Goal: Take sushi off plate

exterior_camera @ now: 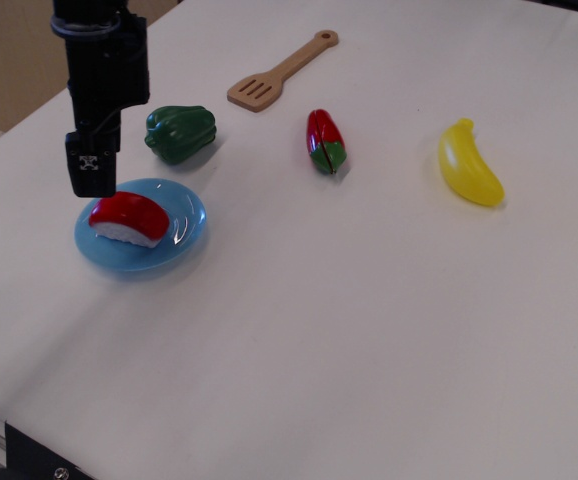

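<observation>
The sushi (129,218), a red top on a white base, lies on the left half of the light-blue plate (187,222) at the table's left. My black gripper (91,178) hangs just above the plate's back-left rim, a little behind and left of the sushi, and does not touch it. I see the fingers (92,165) edge-on, one behind the other, so the gap between them is hidden. Nothing shows between them.
A green toy pepper (180,133) sits just behind the plate, right of the arm. A red-and-green split vegetable (325,141), a wooden spatula (279,70) and a yellow banana (469,164) lie further right. The table's left edge runs close to the gripper.
</observation>
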